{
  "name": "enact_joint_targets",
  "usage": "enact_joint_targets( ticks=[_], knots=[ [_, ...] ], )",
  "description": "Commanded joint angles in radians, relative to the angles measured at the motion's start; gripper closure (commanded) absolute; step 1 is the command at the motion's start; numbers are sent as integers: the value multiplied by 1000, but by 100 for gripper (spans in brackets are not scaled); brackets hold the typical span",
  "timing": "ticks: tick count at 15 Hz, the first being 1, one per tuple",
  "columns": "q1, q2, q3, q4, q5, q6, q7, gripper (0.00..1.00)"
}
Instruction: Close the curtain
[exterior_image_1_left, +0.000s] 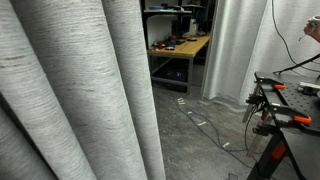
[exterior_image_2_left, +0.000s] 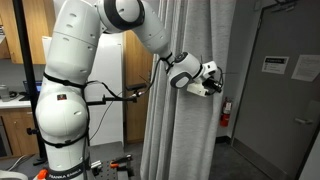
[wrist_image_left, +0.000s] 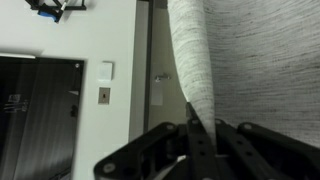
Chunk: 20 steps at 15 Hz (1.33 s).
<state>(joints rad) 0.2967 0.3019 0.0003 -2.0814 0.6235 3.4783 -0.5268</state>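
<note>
The curtain (exterior_image_1_left: 70, 80) is a light-grey, streaky-woven drape in deep vertical folds; it fills the near side of an exterior view and hangs behind the arm in an exterior view (exterior_image_2_left: 180, 120). My gripper (exterior_image_2_left: 212, 80) is at the curtain's edge, at about mid height. In the wrist view the fingers (wrist_image_left: 200, 135) are closed together on a narrow fold of the curtain (wrist_image_left: 195, 70), which tapers down between them. The rest of the curtain fills the right of that view.
A wooden workbench (exterior_image_1_left: 180, 47) with clutter stands at the back, white drapes (exterior_image_1_left: 235, 45) beside it. A black table with clamps and red parts (exterior_image_1_left: 290, 105) is on one side. A grey door (exterior_image_2_left: 280, 90) and a fire extinguisher (exterior_image_2_left: 225, 112) stand past the curtain edge.
</note>
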Motion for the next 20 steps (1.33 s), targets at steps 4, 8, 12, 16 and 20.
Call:
enact_joint_targets(
  ticks=[4,8,12,16,20],
  knots=[
    [67,308,-206,318,95,61,-37,100],
    [152,393,-391,432,238,8,-82,100],
    [150,305,-435,357,207,-86,-118,100],
    [159,361,-561,411,224,-97,-142,100],
    [173,508,-753,511,286,-111,-109,100]
  ],
)
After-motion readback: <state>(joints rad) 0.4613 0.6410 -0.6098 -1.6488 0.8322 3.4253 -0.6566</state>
